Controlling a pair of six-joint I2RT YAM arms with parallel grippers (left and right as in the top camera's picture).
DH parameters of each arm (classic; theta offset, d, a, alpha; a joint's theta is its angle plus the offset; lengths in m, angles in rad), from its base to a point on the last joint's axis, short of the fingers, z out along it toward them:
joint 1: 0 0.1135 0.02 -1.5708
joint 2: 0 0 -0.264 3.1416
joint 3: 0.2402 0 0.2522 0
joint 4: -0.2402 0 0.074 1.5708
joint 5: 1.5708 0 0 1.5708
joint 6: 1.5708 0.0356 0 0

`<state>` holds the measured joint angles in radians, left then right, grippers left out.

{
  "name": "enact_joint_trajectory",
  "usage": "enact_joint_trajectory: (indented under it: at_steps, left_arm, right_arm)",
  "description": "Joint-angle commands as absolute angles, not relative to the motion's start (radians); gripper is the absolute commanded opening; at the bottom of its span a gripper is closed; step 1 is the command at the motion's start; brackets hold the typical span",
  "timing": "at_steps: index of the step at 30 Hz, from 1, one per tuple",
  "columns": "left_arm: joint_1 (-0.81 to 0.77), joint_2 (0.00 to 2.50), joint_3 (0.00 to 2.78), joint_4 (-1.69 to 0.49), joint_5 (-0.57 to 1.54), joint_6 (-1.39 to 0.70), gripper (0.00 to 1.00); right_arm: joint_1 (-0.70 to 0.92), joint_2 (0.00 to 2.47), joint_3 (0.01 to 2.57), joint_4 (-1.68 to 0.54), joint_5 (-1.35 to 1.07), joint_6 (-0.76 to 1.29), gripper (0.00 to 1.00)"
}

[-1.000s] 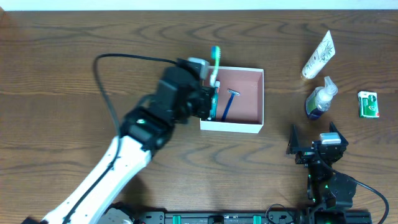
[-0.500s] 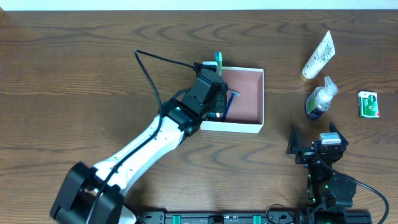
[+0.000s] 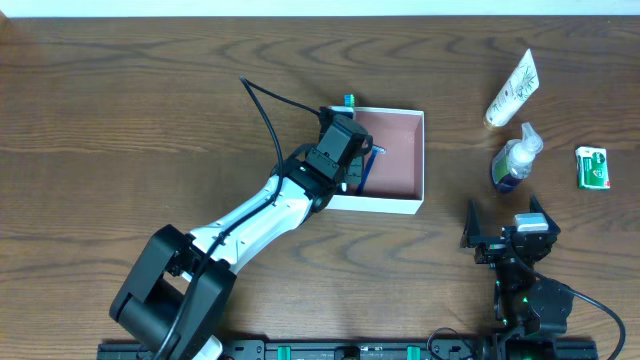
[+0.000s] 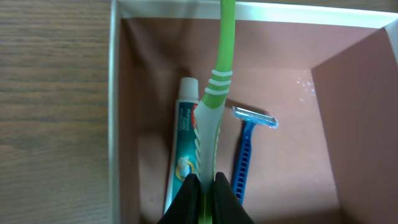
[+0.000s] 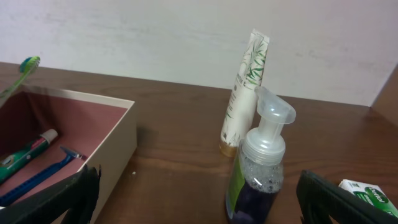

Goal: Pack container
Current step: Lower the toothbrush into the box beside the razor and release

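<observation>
The container (image 3: 405, 205) is a shallow white-walled box with a reddish-brown inside; it also shows in the left wrist view (image 4: 114, 124) and the right wrist view (image 5: 118, 134). My left gripper (image 4: 206, 186) is shut on a green toothbrush (image 4: 214, 99) and holds it low inside the box's left side, its head poking past the far wall (image 3: 350, 100). A toothpaste tube (image 4: 183, 146) and a blue razor (image 4: 247, 152) lie on the box floor. My right gripper (image 3: 508, 232) is open and empty, right of the box.
A white tube (image 3: 513, 88), a foam pump bottle (image 3: 514, 160) and a small green box (image 3: 592, 167) stand at the right of the table. The pump bottle (image 5: 258, 168) stands close in front of my right gripper.
My left gripper has carried the toothbrush further right and down into the box, and the arm has stretched out towards it. The right arm has not moved.
</observation>
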<state>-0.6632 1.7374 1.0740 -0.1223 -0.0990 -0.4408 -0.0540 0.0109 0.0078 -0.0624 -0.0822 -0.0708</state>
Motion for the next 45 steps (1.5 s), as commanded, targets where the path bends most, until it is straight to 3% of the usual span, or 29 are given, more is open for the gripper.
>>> enact_joint_trajectory:
  at_steps: [1, 21, 24, 41, 45]
  left_arm:
    - [-0.662, 1.744, 1.082, -0.119, -0.147, -0.423, 0.06]
    - [-0.664, 1.744, 1.081, -0.209, -0.086, -0.424, 0.08]
    - [-0.664, 1.744, 1.081, -0.209, -0.086, -0.424, 0.16]
    - [-0.664, 1.742, 1.085, -0.180, -0.084, -0.423, 0.17]
    - [-0.664, 1.741, 1.095, -0.136, 0.033, -0.398, 0.16]
  right_arm:
    - [-0.054, 0.007, 0.006, -0.064, -0.086, -0.084, 0.99]
    - [-0.054, 0.007, 0.006, -0.064, -0.086, -0.084, 0.99]
    - [-0.054, 0.007, 0.006, -0.064, -0.086, -0.084, 0.99]
    - [-0.054, 0.007, 0.006, -0.064, -0.086, -0.084, 0.99]
    - [-0.054, 0.007, 0.006, -0.064, -0.086, -0.084, 0.99]
